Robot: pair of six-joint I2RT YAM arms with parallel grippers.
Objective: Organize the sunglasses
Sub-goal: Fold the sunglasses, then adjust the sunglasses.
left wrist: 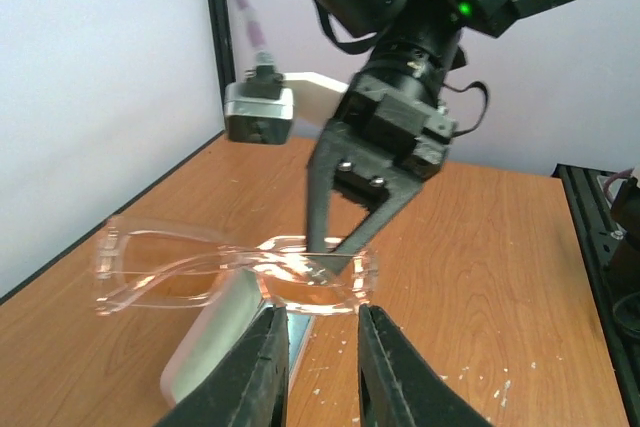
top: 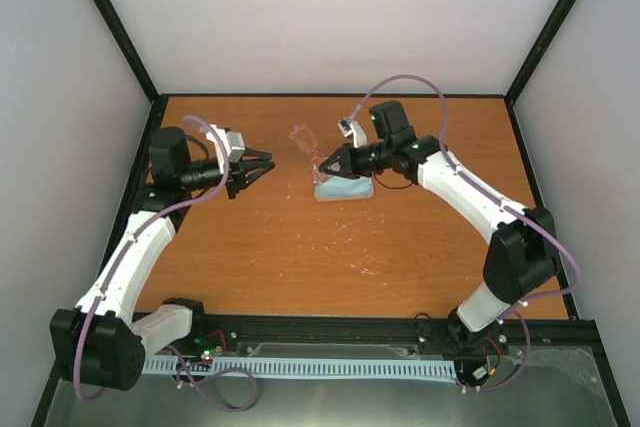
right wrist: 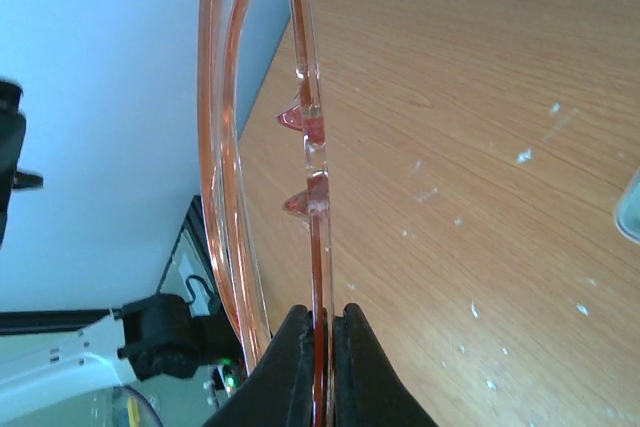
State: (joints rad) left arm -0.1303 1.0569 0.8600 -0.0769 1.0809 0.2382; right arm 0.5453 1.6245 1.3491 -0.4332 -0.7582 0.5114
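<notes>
Light, thin and brittle, the sunglasses [top: 303, 137] hang over the desk's [top: 300, 247] far middle, frame pinched by the right gripper [top: 322, 169]; the left gripper [top: 266, 166], slightly spread and empty, should take the frame gently.

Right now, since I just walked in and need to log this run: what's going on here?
The right gripper is pinching the translucent orange sunglasses by the frame, holding them up above the wooden table. The left gripper is open and empty, close by but apart from them. A light blue glasses case lies on the table nearby.
</notes>
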